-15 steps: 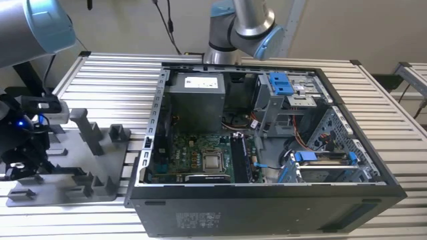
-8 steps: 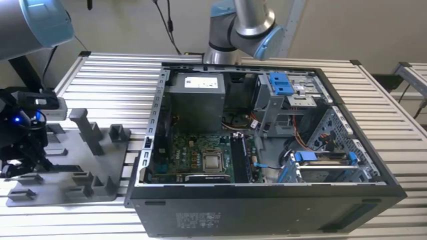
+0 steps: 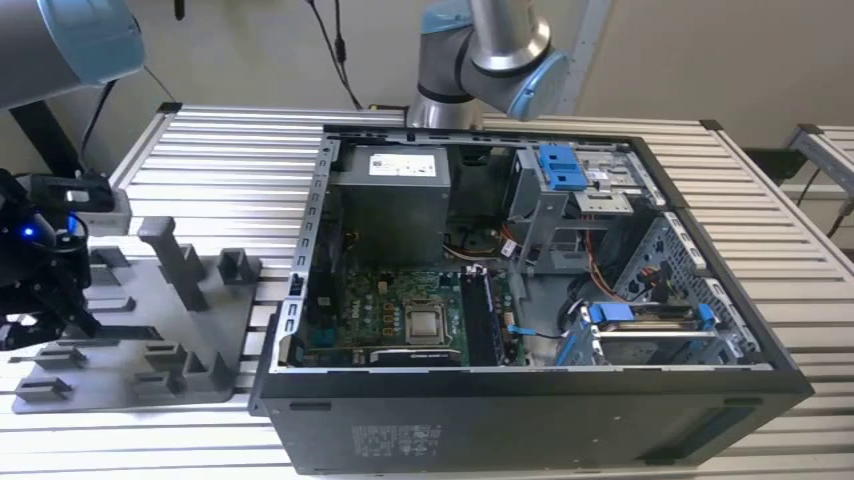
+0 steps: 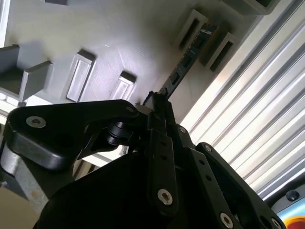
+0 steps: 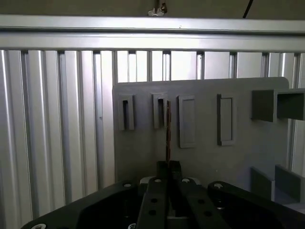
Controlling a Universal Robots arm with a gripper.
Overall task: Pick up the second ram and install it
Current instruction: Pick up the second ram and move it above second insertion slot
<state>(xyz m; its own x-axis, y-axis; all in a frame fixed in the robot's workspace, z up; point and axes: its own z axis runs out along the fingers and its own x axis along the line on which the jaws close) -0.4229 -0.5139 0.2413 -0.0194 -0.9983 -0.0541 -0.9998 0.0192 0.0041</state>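
Observation:
The second ram (image 5: 167, 133) is a thin dark stick seen edge-on, held just above the slotted holder blocks (image 5: 160, 110) of the grey tray (image 5: 138, 152). In the second wrist view the second ram (image 4: 183, 64) runs from over the holder blocks down into my fingers. My gripper (image 5: 167, 167) is shut on its middle, one black finger pressed on each flat side, as is also seen at the gripper (image 4: 157, 102) from the other side. In the exterior view my gripper (image 3: 30, 300) hangs over the exterior view's left side of the tray (image 3: 127, 385).
An open black computer case (image 3: 534, 410) lies to the exterior view's right of the tray, its motherboard (image 3: 400, 310) and memory slots (image 3: 483, 312) exposed. Tall grey posts (image 3: 180, 260) stand on the tray. A second arm's base (image 3: 474, 50) rises behind the case. The table is ribbed aluminium (image 3: 214, 150).

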